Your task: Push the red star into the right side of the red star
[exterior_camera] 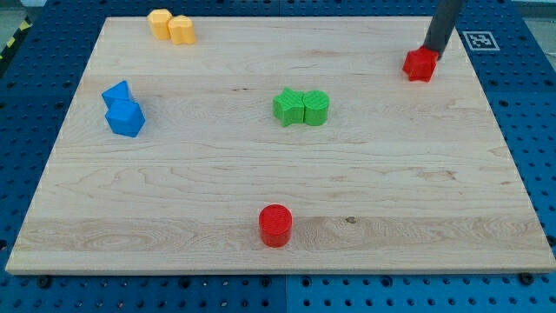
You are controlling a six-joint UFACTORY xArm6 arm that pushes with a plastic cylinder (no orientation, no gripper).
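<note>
- Eight blocks are counted on the wooden board (261, 183): two yellow, two blue, two green and two red.
- The two yellow blocks (170, 26) are seen touching each other far toward the view's left of the red star, close to the board's top edge.
- The two blue blocks (122, 109) are set against each other, far to the view's left of the red star and lower, near the board's left edge; their exact shapes cannot be made out.
- The two green blocks (301, 107) are joined side by side, to the view's left of the red star and below it, near the board's middle.
- The red cylinder (275, 225) is placed alone, well below the red star and to its left, near the board's bottom edge.
- The red star (420, 64) is found near the board's top right corner, with little room between it and the top edge and a modest strip of bare wood to its right.
- Wide bare wood is left below the red star and between it and the green pair.
- The red star is shown as a small, bright red, faceted block; its points are hard to distinguish.
- The rod carries no jaws, so nothing is grasped; my tip (427, 52) is seen at the red star's upper right side, touching it or very nearly so.
</note>
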